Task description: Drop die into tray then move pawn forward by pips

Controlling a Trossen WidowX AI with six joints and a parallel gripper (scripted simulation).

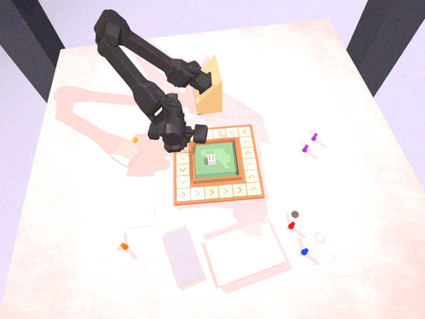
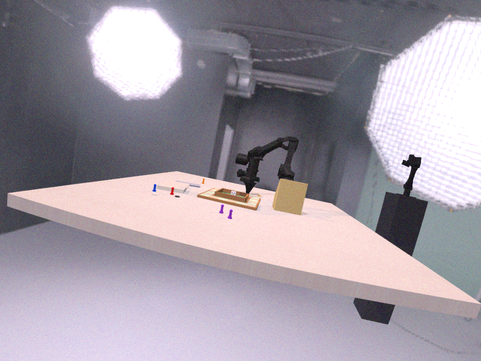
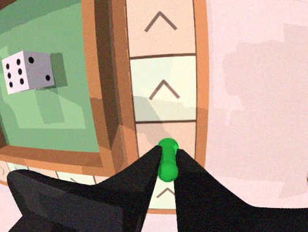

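Observation:
My gripper (image 3: 168, 153) (image 2: 248, 191) is shut on the green pawn (image 3: 168, 162), which hangs base down over the arrow squares; in the wrist view its base overlaps the second square from the near corner. I cannot tell if it touches the board (image 1: 219, 200) (image 2: 229, 203) (image 3: 201, 97). In the top view the arm hides the fingertips and pawn above the board's upper left part. The white die (image 1: 211, 158) (image 2: 233, 192) (image 3: 16, 72) rests in the green-floored tray (image 1: 218, 178) (image 3: 87, 65), its top showing two rows of three pips.
A tan block (image 1: 210, 103) (image 2: 290, 196) stands behind the board. Purple pawns (image 1: 314, 137) (image 1: 305, 148) stand to the right. A red pawn (image 1: 291, 225), blue pawn (image 1: 304, 251) and dark disc (image 1: 294, 214) are front right. An orange pawn (image 1: 124, 246) and flat white box (image 1: 245, 255) are in front.

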